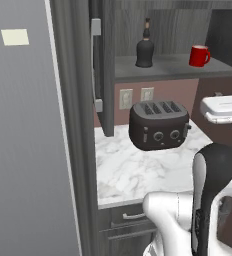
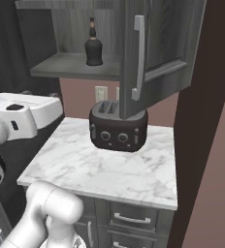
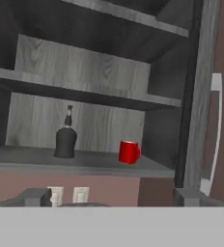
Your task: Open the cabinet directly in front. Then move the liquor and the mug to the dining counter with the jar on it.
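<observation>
The cabinet stands open, its left door [image 1: 104, 65] and right door [image 2: 158, 48] swung out toward me. On its lowest shelf [image 3: 85, 161] the dark liquor [image 1: 144, 50] [image 2: 93, 48] [image 3: 65, 140] stands upright at the left. The red mug [image 1: 199, 56] [image 3: 129, 152] sits to its right, apart from it. My gripper [image 3: 112, 198] is open and empty, held back from the shelf and level with it, facing both items. In the right base view the right door hides the mug. The dining counter and the jar are out of view.
A black toaster [image 1: 158, 125] [image 2: 118, 128] stands on the small marble counter [image 1: 128, 170] under the cabinet, with wall outlets [image 1: 125, 98] behind it. A tall grey panel [image 1: 23, 150] closes the left side. Grey drawers [image 2: 134, 218] sit below the counter.
</observation>
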